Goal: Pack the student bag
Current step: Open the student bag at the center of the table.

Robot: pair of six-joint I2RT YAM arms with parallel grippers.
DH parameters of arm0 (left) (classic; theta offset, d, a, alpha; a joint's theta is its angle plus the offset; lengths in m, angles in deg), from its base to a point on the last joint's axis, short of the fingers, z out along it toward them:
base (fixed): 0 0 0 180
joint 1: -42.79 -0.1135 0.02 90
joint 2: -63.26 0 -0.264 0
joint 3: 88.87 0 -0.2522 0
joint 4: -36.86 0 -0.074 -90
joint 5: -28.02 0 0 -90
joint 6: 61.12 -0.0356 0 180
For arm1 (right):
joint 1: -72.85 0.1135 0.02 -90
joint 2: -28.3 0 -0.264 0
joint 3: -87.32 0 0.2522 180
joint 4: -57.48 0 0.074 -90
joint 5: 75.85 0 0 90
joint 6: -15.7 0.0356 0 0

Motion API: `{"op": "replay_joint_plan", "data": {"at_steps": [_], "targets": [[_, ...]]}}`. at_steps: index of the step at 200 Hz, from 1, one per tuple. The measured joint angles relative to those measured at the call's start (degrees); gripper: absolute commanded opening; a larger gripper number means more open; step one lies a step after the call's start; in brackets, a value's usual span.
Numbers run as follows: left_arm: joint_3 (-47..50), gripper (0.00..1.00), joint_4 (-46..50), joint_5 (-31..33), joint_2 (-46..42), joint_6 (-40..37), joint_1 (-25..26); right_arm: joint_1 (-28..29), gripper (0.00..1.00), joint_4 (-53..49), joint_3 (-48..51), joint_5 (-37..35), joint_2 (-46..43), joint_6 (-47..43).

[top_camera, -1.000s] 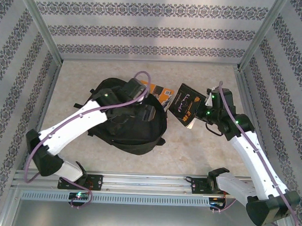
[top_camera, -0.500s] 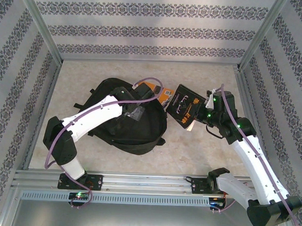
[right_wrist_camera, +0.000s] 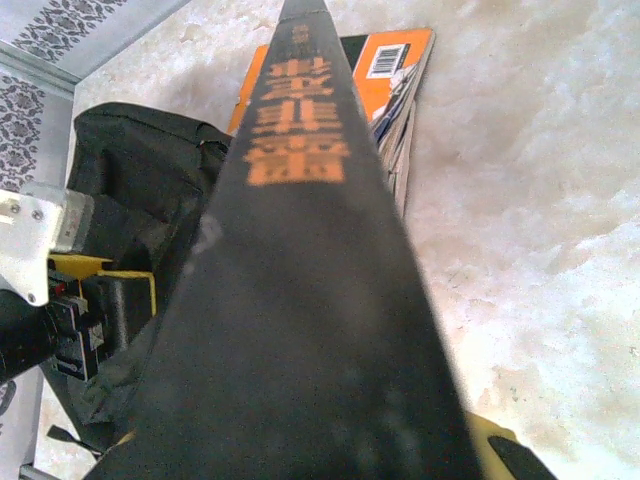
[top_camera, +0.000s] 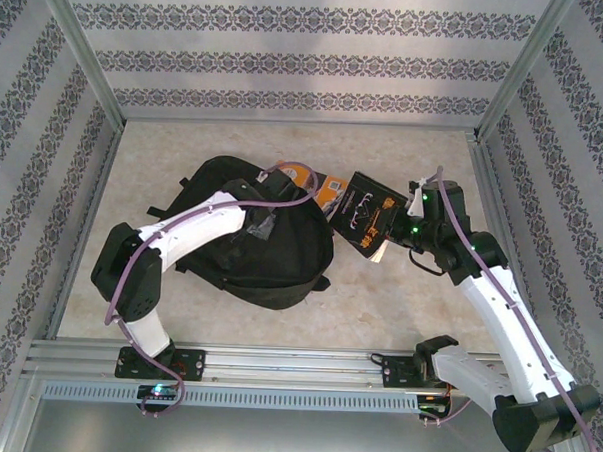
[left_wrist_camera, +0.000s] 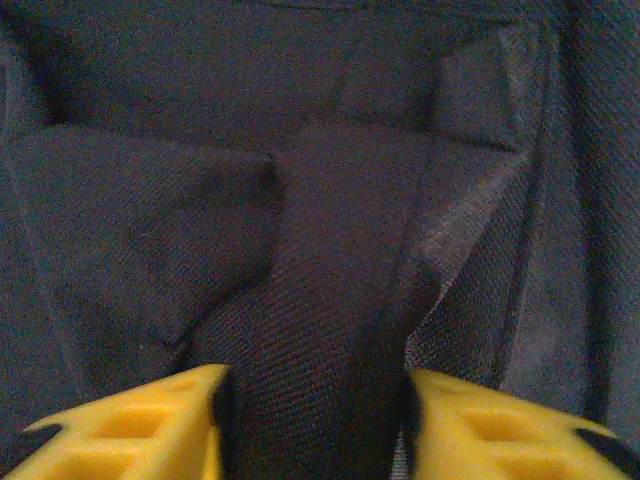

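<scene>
The student bag (top_camera: 270, 255) is lying centre-left on the worktop (top_camera: 185, 141). The left tool (left_wrist_camera: 315, 390) is pinching a fold of its fabric; the right tool (top_camera: 402, 222) is holding the black book (top_camera: 367, 214) just beside it. Likely risk: the soft fold slipping out, leaving the book jamming against closed fabric.

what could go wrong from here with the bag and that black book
The left gripper pinches just a narrow fold of the student bag; it may slip free, or lift fabric without opening the bag.
The right gripper holds the black book by one edge, tilted; it may twist or drop.
The orange book lies at the bag's edge and may block the way in.
</scene>
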Motion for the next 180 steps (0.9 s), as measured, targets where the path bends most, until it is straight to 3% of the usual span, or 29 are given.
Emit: {"op": "replay_joint_plan", "data": {"at_steps": [26, 60, 130, 180], "targets": [[0.13, 0.00, -0.76, -1.27, -0.90, -1.64, -1.57, 0.00, 0.00, -0.04, -0.07, 0.07, 0.68, -0.02], [0.13, 0.00, -0.85, -4.39, -5.57, -2.38, -5.07, 0.00, 0.00, -0.31, -1.68, 1.33, 1.99, 0.00], [3.56, 0.00, -2.86, -18.84, -21.00, 0.66, -15.15, -0.02, 0.00, 0.04, -4.17, 4.13, 4.50, 0.28], [5.99, 0.00, -4.87, -25.68, -22.71, 3.96, -16.17, 0.76, 0.00, 6.82, -4.15, 12.87, 6.67, 5.14]]}}
